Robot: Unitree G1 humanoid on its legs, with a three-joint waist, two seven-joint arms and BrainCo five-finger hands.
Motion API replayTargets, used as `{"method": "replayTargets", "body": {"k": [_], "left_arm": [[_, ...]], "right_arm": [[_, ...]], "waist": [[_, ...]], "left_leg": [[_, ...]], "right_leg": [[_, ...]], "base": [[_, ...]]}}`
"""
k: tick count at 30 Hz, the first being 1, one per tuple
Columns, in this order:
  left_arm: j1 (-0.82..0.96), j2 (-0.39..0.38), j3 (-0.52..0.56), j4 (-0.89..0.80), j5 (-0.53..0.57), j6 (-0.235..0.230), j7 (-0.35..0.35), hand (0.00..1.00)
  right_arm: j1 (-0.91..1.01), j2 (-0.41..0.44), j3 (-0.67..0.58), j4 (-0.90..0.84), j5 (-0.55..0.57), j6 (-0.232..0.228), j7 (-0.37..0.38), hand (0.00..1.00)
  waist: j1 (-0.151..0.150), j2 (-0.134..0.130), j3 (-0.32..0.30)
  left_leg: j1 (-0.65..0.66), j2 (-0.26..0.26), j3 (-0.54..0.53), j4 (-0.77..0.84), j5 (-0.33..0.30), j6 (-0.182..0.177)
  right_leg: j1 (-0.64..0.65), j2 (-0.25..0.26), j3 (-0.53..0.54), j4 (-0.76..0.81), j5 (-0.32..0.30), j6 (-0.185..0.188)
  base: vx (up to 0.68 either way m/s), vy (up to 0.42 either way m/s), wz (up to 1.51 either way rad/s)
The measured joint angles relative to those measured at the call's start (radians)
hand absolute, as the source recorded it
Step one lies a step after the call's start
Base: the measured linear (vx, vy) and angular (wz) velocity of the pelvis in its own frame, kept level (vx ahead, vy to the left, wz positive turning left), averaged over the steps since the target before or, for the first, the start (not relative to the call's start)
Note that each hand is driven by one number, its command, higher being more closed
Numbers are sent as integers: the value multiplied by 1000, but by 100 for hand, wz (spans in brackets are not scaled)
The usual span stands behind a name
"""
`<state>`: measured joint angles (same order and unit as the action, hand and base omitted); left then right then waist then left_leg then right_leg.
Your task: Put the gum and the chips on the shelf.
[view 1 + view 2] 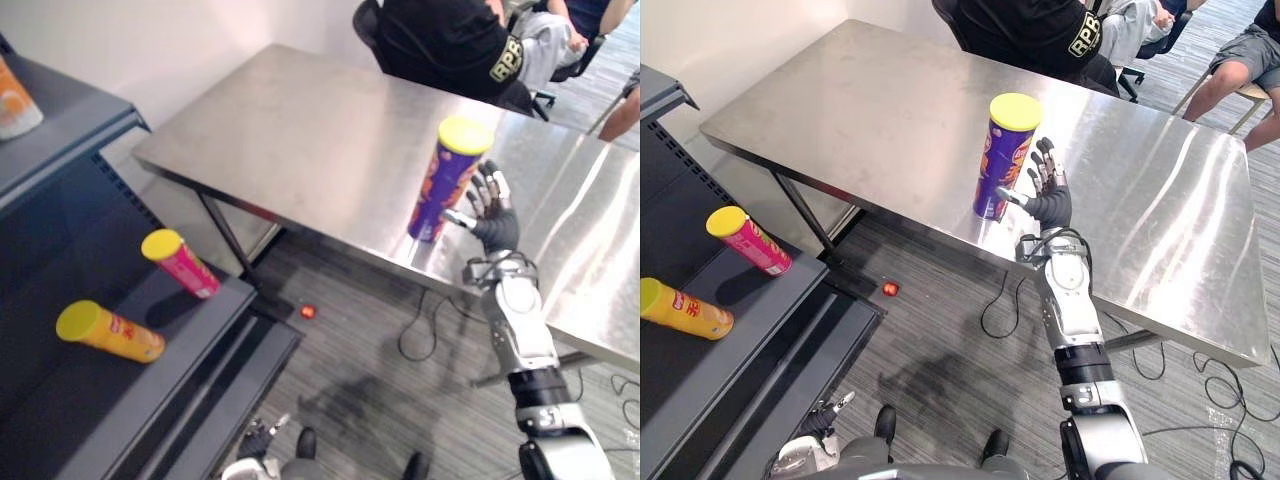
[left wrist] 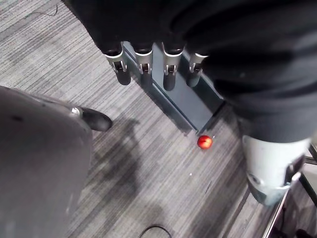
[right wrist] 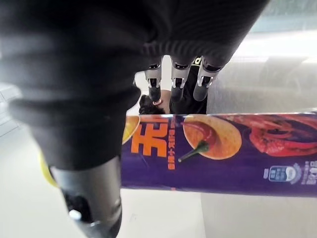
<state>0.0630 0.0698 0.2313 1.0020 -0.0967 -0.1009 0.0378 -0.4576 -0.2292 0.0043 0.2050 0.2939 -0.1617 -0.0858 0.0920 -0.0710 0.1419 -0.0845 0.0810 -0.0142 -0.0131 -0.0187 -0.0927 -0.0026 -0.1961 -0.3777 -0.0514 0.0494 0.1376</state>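
Upright near the front edge of the steel table, about midway along it: purple chips can with yellow lid. Just beside it, right hand, fingers straight and spread wide, thumb reaching toward the can's side, gripping nothing; contact not clear. Low by the floor, left hand, fingers relaxed, empty. Near the front corner of the dark shelf, pink can and yellow can, both standing upright. On the floor under the table's front edge, small red thing
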Motion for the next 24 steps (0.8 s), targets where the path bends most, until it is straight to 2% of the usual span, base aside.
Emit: {"method": "replayTargets", "body": {"k": [4, 13, 14, 24], "left_arm": [[0, 8, 1, -6, -7, 1, 0, 0], [0, 11, 1, -6, -10, 1, 1, 0], [0, 11, 1, -7, -12, 1, 1, 0], [-8, 17, 0, -9, -19, -4, 4, 0]], "right_arm": [[-43, 0, 6, 8, 0, 19, -5, 0], [-188, -14, 6, 49, 0, 21, -22, 0], [-197, -21, 8, 55, 0, 21, -28, 100], [-296, -29, 14, 130, -1, 30, -50, 100]], "waist": [[1, -7, 12], [4, -7, 12], [6, -8, 13], [37, -17, 20]], "left_leg": [[-4, 1, -3, -5, 7, 0], [-18, 2, -18, -16, 26, -2], [-18, 2, -22, -22, 31, -2], [-19, 5, -28, -56, 59, -5]], "right_leg": [[-4, 0, 0, 0, 0, 0], [-13, 1, -5, 0, 0, 0], [-13, 2, -7, -1, 0, 0], [-18, 8, -9, -15, 0, 0]], "base": [[-6, -2, 1], [-10, -5, 4], [-15, -8, 7], [-6, -6, 2]]}}
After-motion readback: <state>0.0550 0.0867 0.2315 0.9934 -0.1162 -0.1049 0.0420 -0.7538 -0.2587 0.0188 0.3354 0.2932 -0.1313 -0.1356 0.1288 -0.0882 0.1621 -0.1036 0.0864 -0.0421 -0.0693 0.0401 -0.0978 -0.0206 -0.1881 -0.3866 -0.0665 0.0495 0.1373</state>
